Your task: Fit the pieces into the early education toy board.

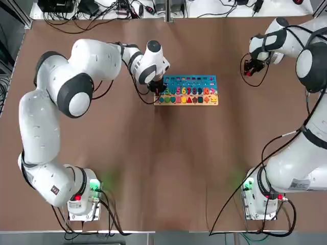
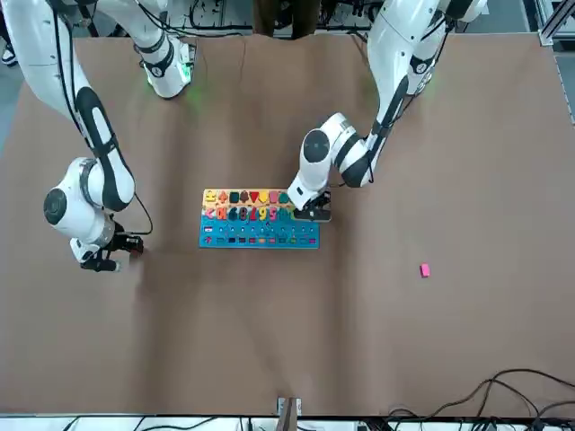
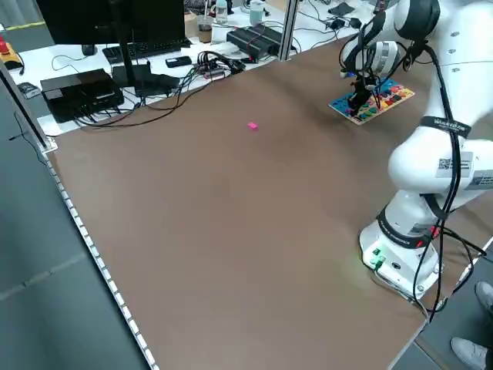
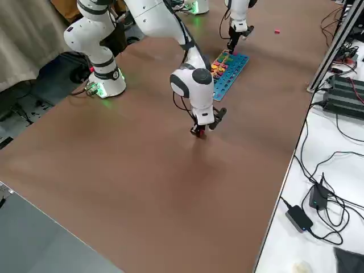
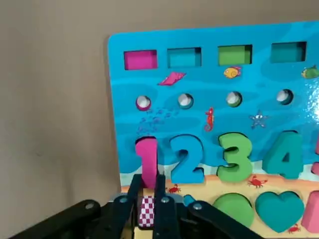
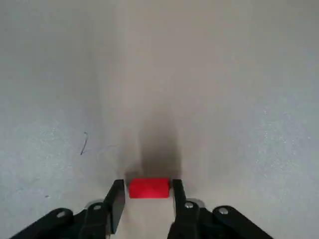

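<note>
The early education toy board (image 1: 190,80) lies flat at the table's far middle, blue on its upper part with coloured numbers (image 5: 199,89). My left gripper (image 5: 147,196) stands over the board's left end (image 2: 312,214), shut on a small pink checked piece (image 5: 146,214) just below the pink "1". Far to the right, my right gripper (image 1: 249,71) is down at the tabletop. Its fingers (image 6: 117,201) flank a small red piece (image 6: 149,188) with thin gaps on either side. Another pink piece (image 2: 424,269) lies loose on the table, well to the left of the board.
Cables, a keyboard and electronics (image 3: 100,85) line the bench beyond the table's far edge. Both arm bases (image 1: 84,196) stand at the near edge. The brown tabletop (image 1: 173,163) stretches wide between the bases and the board.
</note>
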